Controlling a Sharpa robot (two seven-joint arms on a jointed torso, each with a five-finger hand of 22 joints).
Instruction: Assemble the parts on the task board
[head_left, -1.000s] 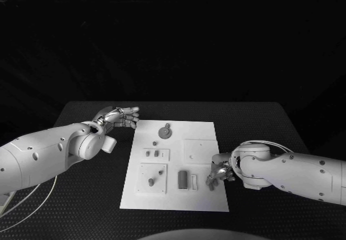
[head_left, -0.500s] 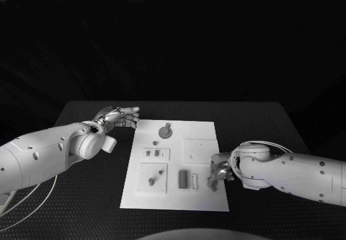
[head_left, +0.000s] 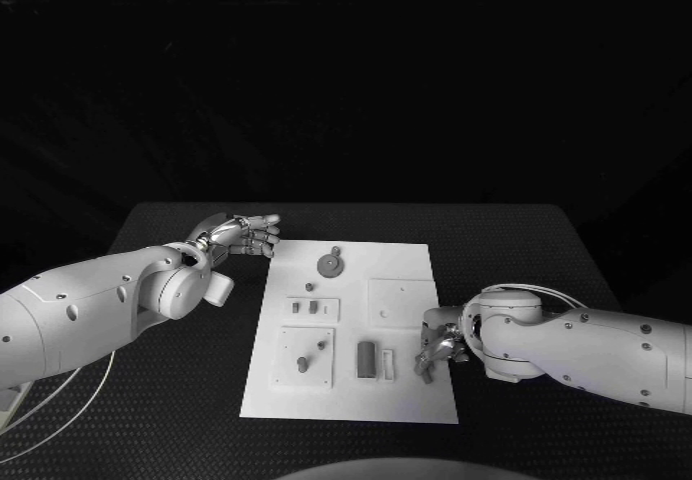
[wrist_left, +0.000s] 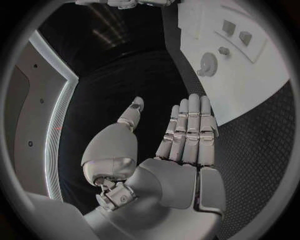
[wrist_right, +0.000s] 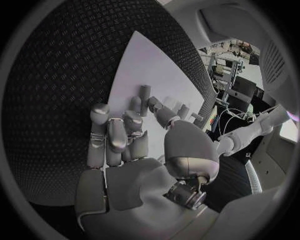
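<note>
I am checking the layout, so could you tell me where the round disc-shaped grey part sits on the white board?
In the head view, the round disc-shaped grey part lies near the white task board's far edge, nearest the left hand.

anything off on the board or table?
Nothing stands out. The white board lies flat and square on the table; its small parts sit in place. The left robot hand hovers open beside its far corner.
</note>
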